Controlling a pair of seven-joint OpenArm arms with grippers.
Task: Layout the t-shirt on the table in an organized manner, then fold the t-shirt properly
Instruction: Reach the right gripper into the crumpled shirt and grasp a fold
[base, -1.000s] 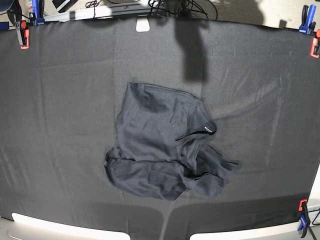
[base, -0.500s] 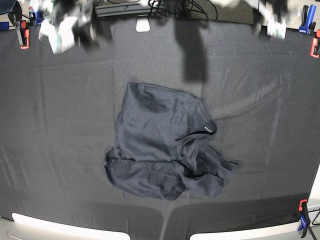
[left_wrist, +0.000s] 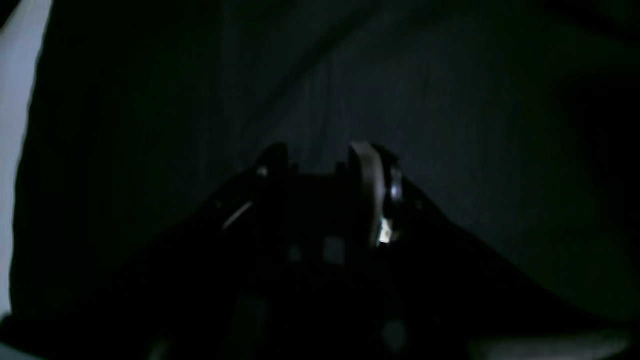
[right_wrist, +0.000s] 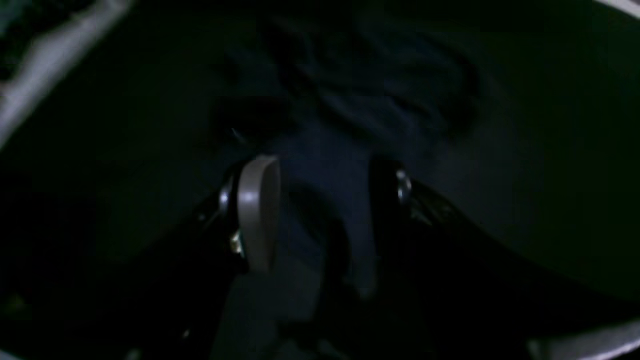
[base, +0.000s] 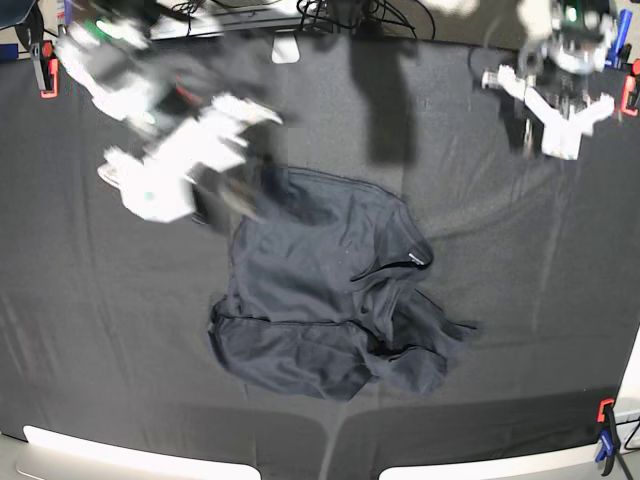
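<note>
Table (base: 90, 300) unchanged; t-shirt (base: 330, 300) unmoved; both arms newly in, jaws parted, empty.

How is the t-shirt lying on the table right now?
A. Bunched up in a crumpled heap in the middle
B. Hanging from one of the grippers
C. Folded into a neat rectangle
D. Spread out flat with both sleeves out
A. The t-shirt lies rumpled and folded over itself in the middle of the table, and neither the right gripper nor the left gripper holds it.
</note>
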